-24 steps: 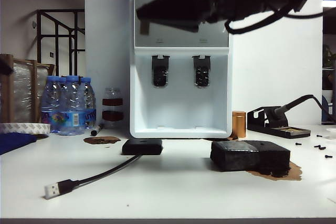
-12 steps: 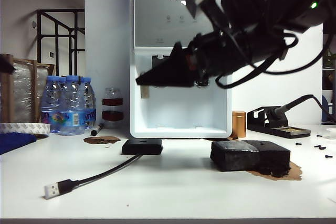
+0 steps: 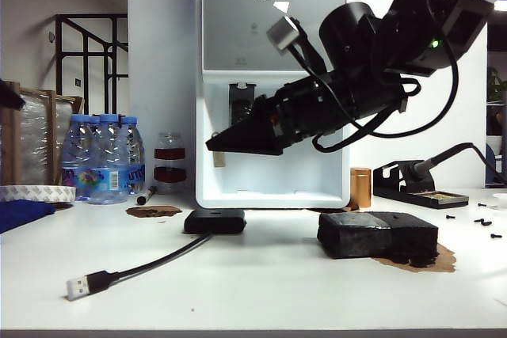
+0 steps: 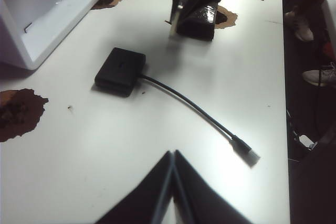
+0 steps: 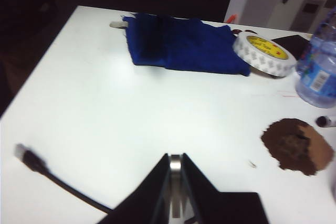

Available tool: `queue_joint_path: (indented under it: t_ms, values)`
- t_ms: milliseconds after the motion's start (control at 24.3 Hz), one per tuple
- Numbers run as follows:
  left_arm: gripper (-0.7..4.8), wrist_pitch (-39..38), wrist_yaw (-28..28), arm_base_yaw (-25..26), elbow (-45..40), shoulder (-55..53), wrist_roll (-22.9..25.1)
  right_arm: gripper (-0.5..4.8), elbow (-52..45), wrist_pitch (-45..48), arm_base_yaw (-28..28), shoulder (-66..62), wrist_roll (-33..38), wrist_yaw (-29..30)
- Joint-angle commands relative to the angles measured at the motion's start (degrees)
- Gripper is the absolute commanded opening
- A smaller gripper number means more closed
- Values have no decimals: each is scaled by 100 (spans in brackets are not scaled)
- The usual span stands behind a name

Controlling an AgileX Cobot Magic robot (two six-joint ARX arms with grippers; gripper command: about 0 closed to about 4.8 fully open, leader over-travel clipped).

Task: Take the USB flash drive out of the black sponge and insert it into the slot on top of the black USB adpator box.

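left claw (image 4: 172,182): fingers pressed together, nothing between them, hanging over bare white surface (image 4: 105,156)
adapter box (image 4: 120,70): flat on the surface, cable (image 4: 191,106) trailing off to a silver plug (image 4: 251,153)
sponge (image 4: 198,14): black block farther back, another dark arm over it
stains: brown patches (image 4: 18,114) on the surface
dispenser (image 4: 47,9): white base at one corner

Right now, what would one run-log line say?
right pincer: shut on drive, above box | left pincer: shut, empty | sponge: untouched

A white water dispenser (image 3: 272,85) stands against a white wall (image 3: 412,77).
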State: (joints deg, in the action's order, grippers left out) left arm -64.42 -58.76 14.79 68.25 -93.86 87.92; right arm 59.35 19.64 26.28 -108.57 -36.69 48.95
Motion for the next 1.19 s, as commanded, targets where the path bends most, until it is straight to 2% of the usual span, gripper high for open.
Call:
queue_joint_path:
  t_ms: [41,906,1194]
  values:
    - [-4,72,-70,-2,2,33,9,-4,114,114,-39,-155,-179,-42]
    - [-4,103,-83,-2,2,31,9,-4,1005,374,-136,-1272,-387,-133]
    - [-4,81,-81,4,2,31,11,-4,1102,772,-181,-1694,-144,120]
